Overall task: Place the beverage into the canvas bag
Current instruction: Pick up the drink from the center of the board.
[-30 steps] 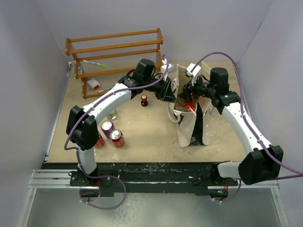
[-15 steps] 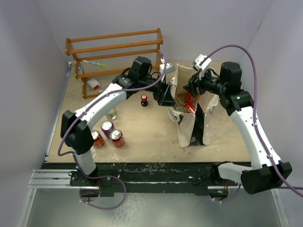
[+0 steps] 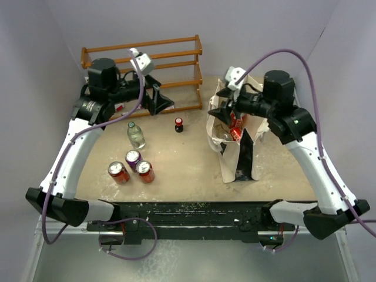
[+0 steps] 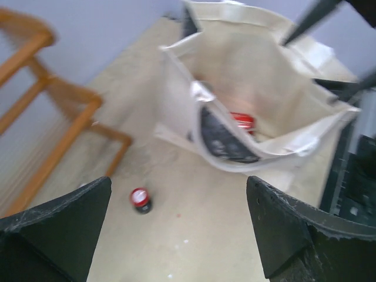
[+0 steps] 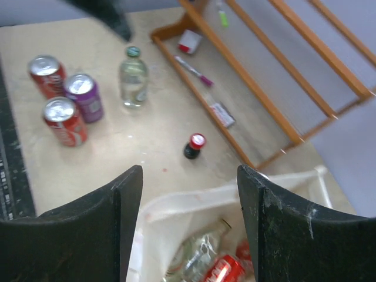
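While the right pincer was hung over the mouth of the canvas bag, its jaws were spread wide and nothing was held between them. Directly beneath it, inside the bag, a red can was seen lying beside a clear glass bottle; its white lettering was too blurred to be read. The left pincer was likewise held wide open and empty, well apart from the bag and just in front of the wooden rack. Below and ahead of it, a small dark bottle with a red cap was stood on the table. Behind that pincer, towards the left arm's base, a green-capped clear bottle, a purple can and two red cans were grouped; no brand could be made out on them.
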Motion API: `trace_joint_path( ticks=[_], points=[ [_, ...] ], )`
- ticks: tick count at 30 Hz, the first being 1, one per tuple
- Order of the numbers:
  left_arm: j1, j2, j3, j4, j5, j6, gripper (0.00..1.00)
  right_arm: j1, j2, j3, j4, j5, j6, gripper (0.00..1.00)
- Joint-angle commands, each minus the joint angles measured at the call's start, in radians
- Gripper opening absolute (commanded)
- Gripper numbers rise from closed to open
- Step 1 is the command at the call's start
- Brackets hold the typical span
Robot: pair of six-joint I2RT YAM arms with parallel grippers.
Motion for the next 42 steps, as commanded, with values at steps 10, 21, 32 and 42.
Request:
trace_joint_path(
  ticks=[10,21,32,42],
  points=[
    [0.490,-0.134,-0.169,0.040,-0.252,-0.201,0.99,0.416,0.269,-0.106,0.130,0.018,0.019,0.73],
    [0.531,-0.188,-0.206,0.072,-0.246,-0.191,0.99,0.590,0.476,-0.206,0.358,0.120,0.081,0.76],
    [0.538,-0.212,-0.238,0.099,-0.195,-0.203,0.99,0.678,0.641,-0.114,0.363,0.241,0.099,0.76],
    [0.541,-0.225,-0.253,0.114,-0.169,-0.214,0.99,0.724,0.718,-0.050,0.349,0.299,0.117,0.77]
  ],
)
